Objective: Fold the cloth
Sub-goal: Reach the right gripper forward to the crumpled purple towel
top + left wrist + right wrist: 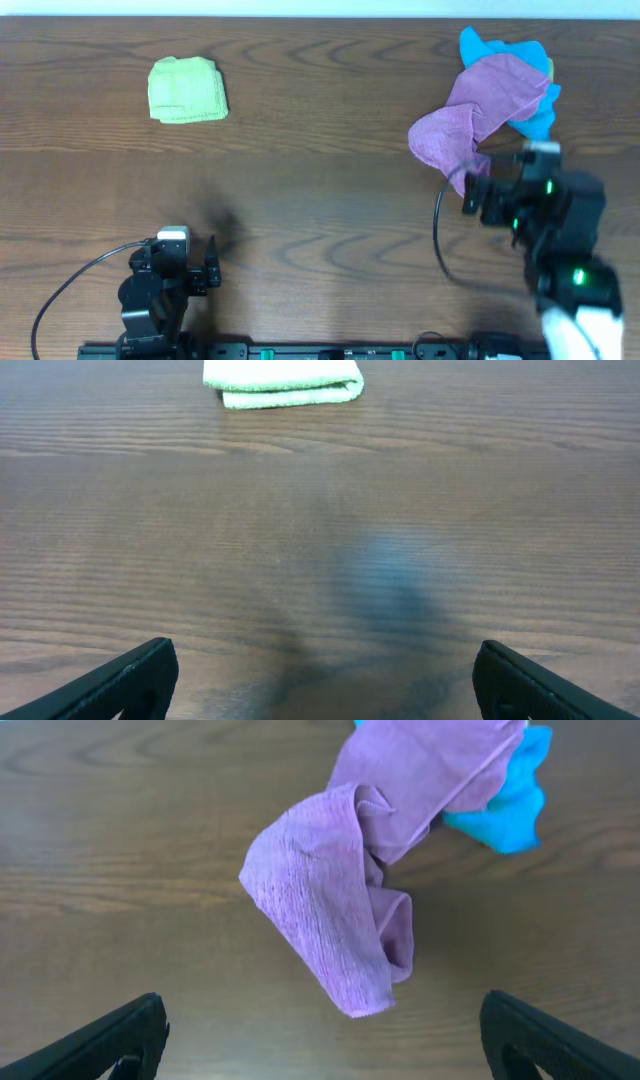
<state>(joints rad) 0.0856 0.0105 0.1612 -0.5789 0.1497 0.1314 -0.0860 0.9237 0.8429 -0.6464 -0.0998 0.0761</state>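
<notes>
Lying crumpled just ahead of the right gripper point(320, 1025), fingers spread, the cloth point(330, 910) drapes over a blue cloth point(505, 815), so a pinch may snag both; left gripper point(325, 665) equally spread, empty.

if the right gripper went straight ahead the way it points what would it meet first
Probably the purple cloth, its near fold dead ahead of the right gripper; the blue cloth lies behind.
</notes>
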